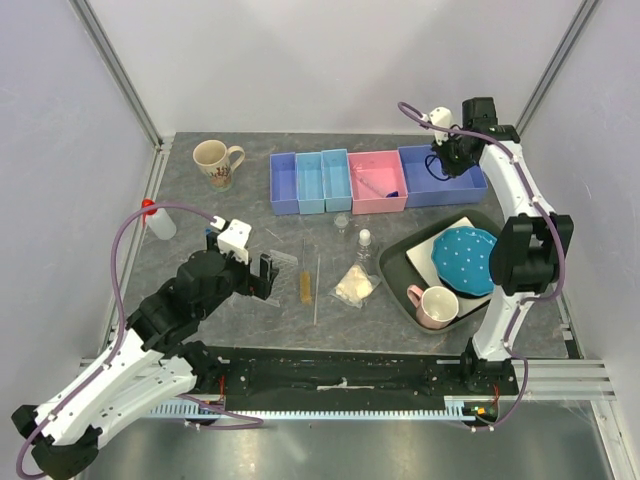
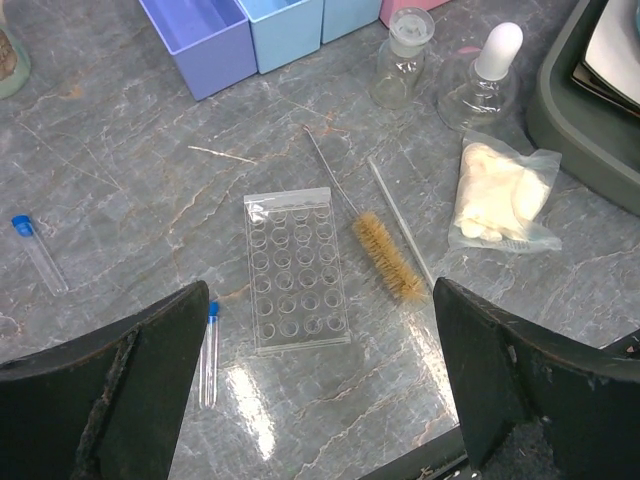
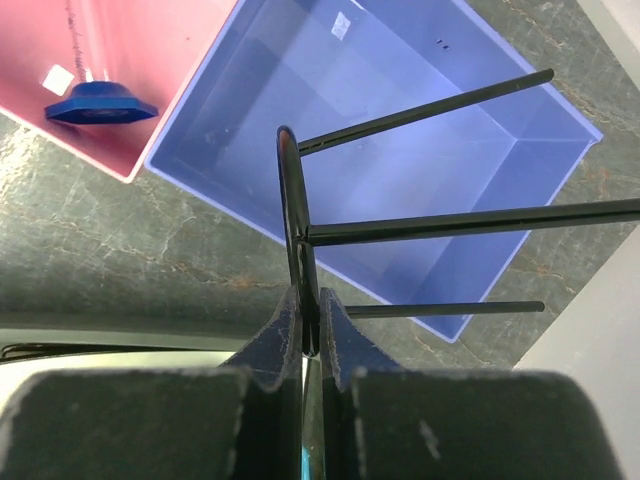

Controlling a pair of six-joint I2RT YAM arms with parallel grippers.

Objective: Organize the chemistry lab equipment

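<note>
Table point(image 2: 120, 200) grey, marbled. Right end effector point(image 3: 310, 322) clamped tight on black wire ring point(image 3: 293, 200), held edge-up, its three rods reaching over purple bin point(image 3: 480, 140). Left end effector point(image 2: 322, 360) spread wide, gripping nothing, hanging above clear rack point(image 2: 296, 268) lying flat on table. Blue-capped tube point(image 2: 209, 352) just left of rack, amber brush point(image 2: 388, 256) just right, whitish bag point(image 2: 498, 195) farther right, near white-capped bottle point(image 2: 485, 80).

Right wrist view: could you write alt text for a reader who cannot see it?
The right gripper is shut on the edge of a black wire ring with three straight rods, held over a blue bin. Beside it, a pink bin holds a small dark blue piece; the table is grey marbled.
</note>
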